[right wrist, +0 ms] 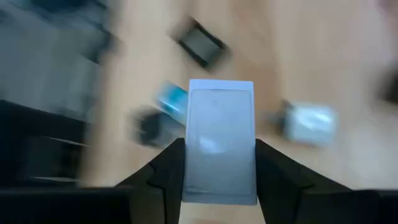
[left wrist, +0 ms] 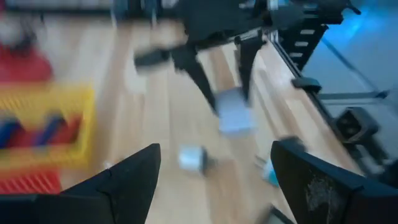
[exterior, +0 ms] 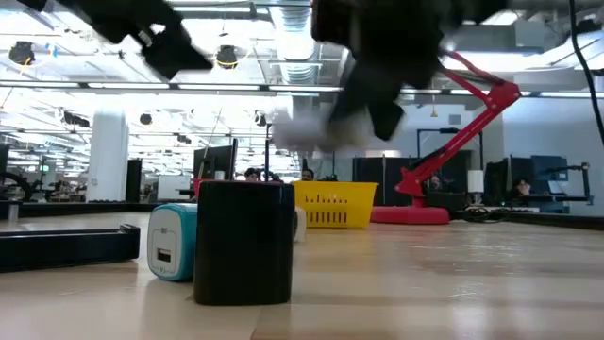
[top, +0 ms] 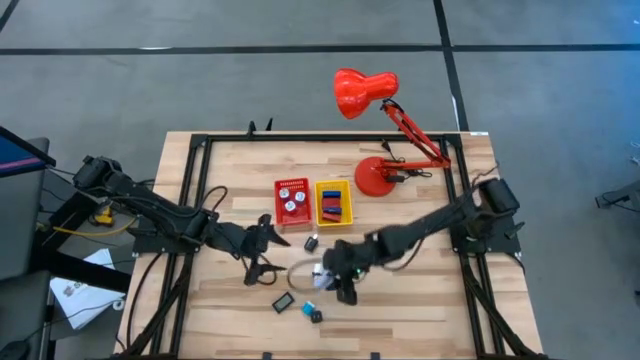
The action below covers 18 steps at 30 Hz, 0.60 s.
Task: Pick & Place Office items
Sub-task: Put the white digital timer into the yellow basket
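Two small square bins sit side by side near the middle of a pale wooden table (top: 420, 310). The red bin (top: 291, 200) holds a few round white pieces; the yellow bin (top: 334, 201), just at its 3 o'clock, holds red and blue pieces. From the yellow bin, a red desk lamp (top: 385, 130) stands at about 1 o'clock, its base on the table and its head reaching past the far edge. At 6 o'clock from the bins the right gripper (right wrist: 219, 163) hangs above the table with its fingers closed against the two sides of a flat white rectangular piece (right wrist: 221, 140), lifted clear of the wood. Below it lie loose office items: a black block (exterior: 245, 242), a light blue charger (exterior: 173, 242) touching it, and a flat black frame (top: 283, 302). The left gripper (top: 262, 252) waits at 7 o'clock from the red bin, fingers spread wide and empty. Beyond the table, an open office with ceiling lights and seated people shows.
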{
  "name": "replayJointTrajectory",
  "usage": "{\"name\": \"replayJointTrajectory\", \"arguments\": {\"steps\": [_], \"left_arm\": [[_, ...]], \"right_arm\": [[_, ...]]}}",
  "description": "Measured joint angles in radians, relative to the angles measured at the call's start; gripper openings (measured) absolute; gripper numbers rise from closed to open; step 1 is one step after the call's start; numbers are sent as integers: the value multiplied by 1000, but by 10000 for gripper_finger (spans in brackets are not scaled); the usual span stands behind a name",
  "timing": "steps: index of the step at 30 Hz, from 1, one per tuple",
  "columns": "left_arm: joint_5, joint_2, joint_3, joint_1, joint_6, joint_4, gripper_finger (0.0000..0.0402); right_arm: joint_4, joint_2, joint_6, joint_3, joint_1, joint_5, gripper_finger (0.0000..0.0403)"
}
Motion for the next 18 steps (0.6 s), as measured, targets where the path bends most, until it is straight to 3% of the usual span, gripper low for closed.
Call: {"name": "replayJointTrajectory", "arguments": {"steps": [3,6,10,18], "left_arm": [[-65,0,0,0,203,99,301],[-163,0,0,0,379,193,301],[-197,-17,1,0,514,238,301],[-204,-81,0,0,528,269,301]], "right_arm": [[102,-54,107,0,-67,-173,144],[215,-103,187,2,-122,-267,144],[303,-169,237,2,-170,-276,144],[340,-248,353,3,-220,-278,146]]}}
